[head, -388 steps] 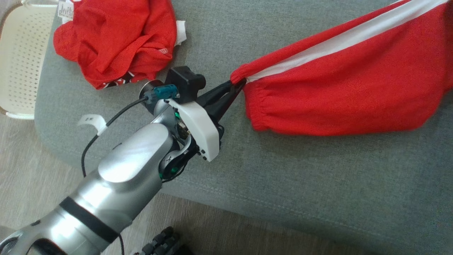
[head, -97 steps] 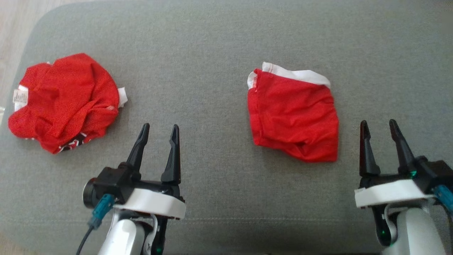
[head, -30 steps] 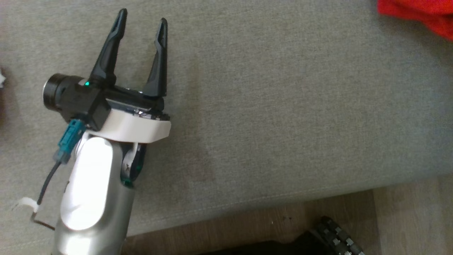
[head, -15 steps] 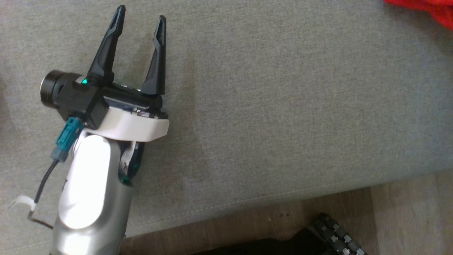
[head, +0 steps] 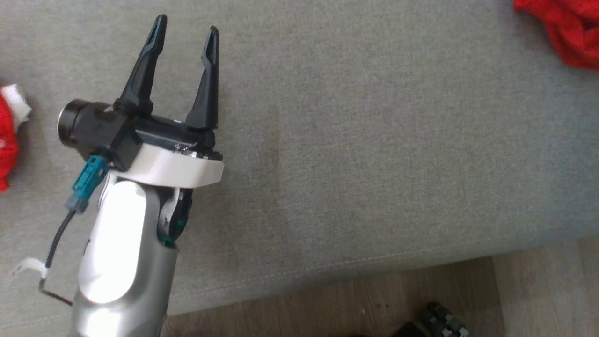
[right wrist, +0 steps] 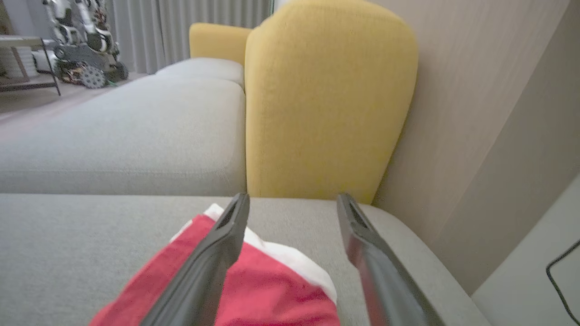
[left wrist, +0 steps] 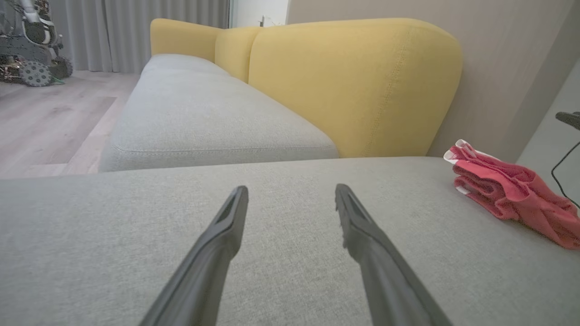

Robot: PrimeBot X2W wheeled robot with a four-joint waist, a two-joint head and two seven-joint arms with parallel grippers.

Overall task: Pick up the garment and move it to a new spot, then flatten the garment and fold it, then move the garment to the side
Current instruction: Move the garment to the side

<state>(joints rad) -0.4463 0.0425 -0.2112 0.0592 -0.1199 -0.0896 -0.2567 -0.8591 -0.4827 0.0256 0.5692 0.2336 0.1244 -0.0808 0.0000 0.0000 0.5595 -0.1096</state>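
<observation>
The garment is red with a white band and lies folded on the grey cushion. It sits near the cushion's right end, in front of the yellow backrest. My right gripper hovers just over it, open, with nothing between its fingers. The garment also shows as a low red pile to the right of my left gripper, and at the top right corner of the head view. My left gripper is open and empty over bare cushion, well left of the garment.
A second red garment lies at the left edge of the head view. The yellow backrest rises behind the cushion, with a wall to its right. Wooden floor lies beyond the cushion's front edge. Another wheeled robot stands far off.
The head camera has shifted a little, bringing more of both red garments into view. My right gripper has opened. My left gripper has also opened and moved to another place.
</observation>
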